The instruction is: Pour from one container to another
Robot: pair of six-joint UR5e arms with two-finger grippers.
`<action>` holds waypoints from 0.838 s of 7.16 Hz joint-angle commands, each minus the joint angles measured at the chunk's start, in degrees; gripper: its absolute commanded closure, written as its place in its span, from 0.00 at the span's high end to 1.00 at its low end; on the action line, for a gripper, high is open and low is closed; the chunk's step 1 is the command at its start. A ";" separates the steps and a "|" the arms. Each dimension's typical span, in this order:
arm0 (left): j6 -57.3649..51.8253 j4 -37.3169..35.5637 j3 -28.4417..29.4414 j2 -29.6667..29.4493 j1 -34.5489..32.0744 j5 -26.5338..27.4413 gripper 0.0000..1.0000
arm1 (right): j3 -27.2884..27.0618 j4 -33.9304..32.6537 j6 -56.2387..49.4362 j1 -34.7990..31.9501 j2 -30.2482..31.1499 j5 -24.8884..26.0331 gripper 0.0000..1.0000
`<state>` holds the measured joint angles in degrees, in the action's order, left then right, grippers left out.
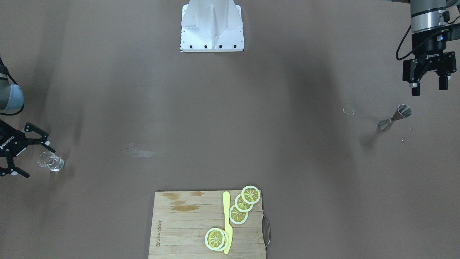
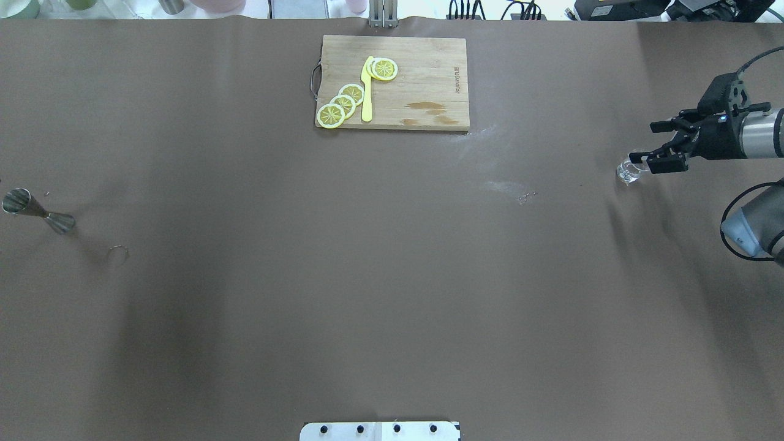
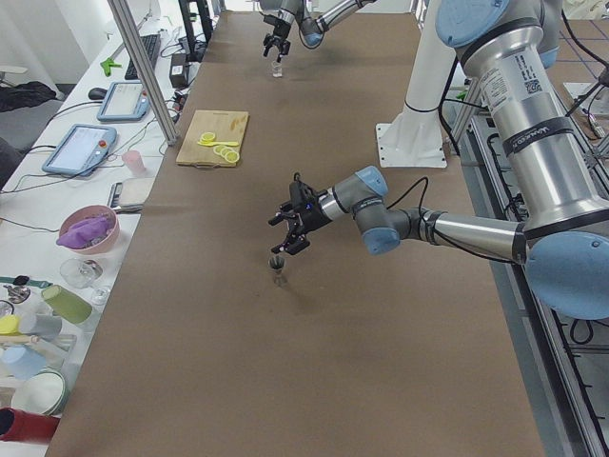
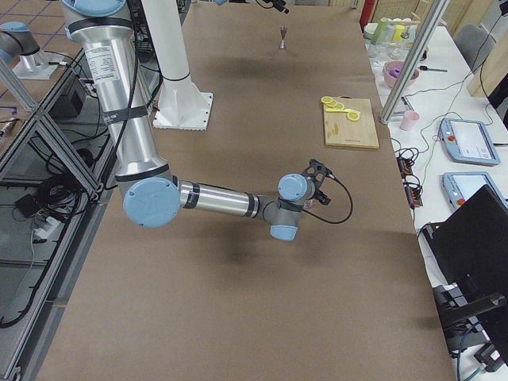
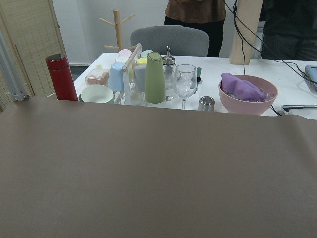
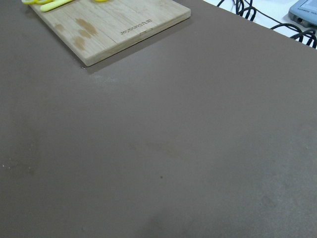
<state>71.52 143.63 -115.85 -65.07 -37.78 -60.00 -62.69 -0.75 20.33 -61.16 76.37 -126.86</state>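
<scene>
The steel jigger [image 1: 395,118] stands upright on the brown table, wide cone up, at the robot's left end; it also shows in the overhead view as the jigger [image 2: 37,211]. My left gripper [image 1: 429,89] hangs open a little behind and above it, holding nothing. At the other end, the clear glass tumbler [image 1: 50,160] stands on the table. My right gripper [image 1: 37,162] is tilted and open, with the tumbler [image 2: 629,170] at its fingertips; I cannot tell whether they touch. Neither wrist view shows the jigger or the tumbler.
A wooden cutting board [image 1: 179,230] with lemon slices [image 1: 243,203] and a yellow knife [image 1: 227,223] lies at the table's far edge. A faint ring mark [image 1: 348,110] sits near the jigger. The robot's white base [image 1: 212,27] is at the near edge.
</scene>
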 commanded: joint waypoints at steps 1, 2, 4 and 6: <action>6.15 -4.47 0.01 0.12 7.08 9.69 0.98 | 0.20 0.14 0.06 2.01 0.27 1.43 1.00; 9.49 -7.28 0.01 0.12 9.46 12.95 0.98 | 0.20 1.01 0.06 2.10 0.54 1.61 1.00; 14.85 -11.08 0.71 -0.06 13.15 17.62 0.98 | 5.36 7.75 0.14 2.19 0.19 2.31 1.00; 18.29 -11.71 2.72 -0.49 15.27 21.23 0.98 | 5.38 11.27 3.90 2.10 -0.08 2.92 1.00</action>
<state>87.56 132.43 -114.39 -65.30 -23.83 -40.99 -57.75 7.84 21.97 -59.04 76.41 -124.37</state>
